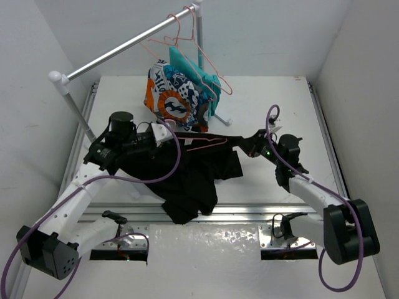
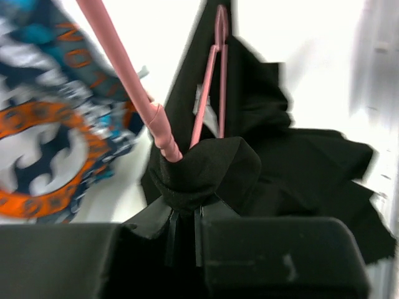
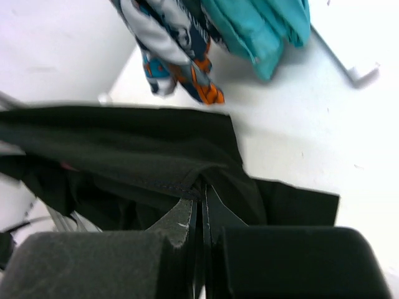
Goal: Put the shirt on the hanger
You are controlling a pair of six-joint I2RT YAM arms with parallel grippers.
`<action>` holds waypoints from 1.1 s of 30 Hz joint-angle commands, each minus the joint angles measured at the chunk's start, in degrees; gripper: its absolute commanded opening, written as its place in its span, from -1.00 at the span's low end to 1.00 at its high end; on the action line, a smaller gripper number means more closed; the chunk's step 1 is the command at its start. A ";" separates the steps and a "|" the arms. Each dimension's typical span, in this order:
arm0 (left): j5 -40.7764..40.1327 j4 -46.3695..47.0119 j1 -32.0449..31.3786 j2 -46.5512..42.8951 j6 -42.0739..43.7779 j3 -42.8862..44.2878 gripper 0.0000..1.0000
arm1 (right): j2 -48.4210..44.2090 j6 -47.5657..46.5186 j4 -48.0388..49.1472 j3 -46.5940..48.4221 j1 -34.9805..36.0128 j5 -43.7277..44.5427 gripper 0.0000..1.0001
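White table [image 1: 268, 99], white walls [image 1: 262, 31]; mid-table, left gripper [image 2: 184, 215] and right gripper [image 3: 202, 212] each clench the shirt [image 1: 193, 180], with the hanger [image 2: 129, 68] poking out.

- The shirt [image 1: 193, 180]: soft matt black cloth, with a stitched hem beside my right gripper [image 3: 202, 208].
- That gripper: matt dark plastic (slightly scuffed).
- The hanger [image 2: 121, 59]: smooth pink coating, faint sheen.
- Rail [image 1: 124, 47], upper left: smooth grey metal, white plastic caps.
- Table [image 1: 274, 106]: smooth white, glossier along the bottom edge.
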 commanded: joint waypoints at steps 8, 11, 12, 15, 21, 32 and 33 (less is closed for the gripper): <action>-16.54 15.17 -1.02 0.29 -6.36 -1.43 -1.00 | -9.29 -16.86 -20.87 5.88 3.07 6.78 -1.00; -22.52 14.90 -3.65 0.82 -0.66 -2.84 -1.00 | -9.66 -21.86 -25.27 9.21 10.34 12.49 -1.00; -23.48 14.29 -4.45 1.08 0.59 -3.02 -1.00 | -9.13 -24.31 -26.15 10.27 12.03 14.68 -1.00; -22.62 11.57 -6.91 1.87 2.18 -3.28 -1.00 | -6.15 -26.96 -27.92 14.49 17.91 16.46 -1.00; -12.96 7.61 -7.27 2.32 2.79 -1.88 -1.00 | -1.05 -39.25 -27.48 19.77 30.40 12.53 -1.00; -2.05 7.17 -7.27 0.20 3.05 -2.49 -1.00 | -9.37 -47.20 -29.84 10.46 34.46 4.05 0.27; -1.18 7.25 -7.27 0.12 3.23 -2.84 -1.00 | -10.96 -46.93 -31.15 10.19 34.55 4.24 0.40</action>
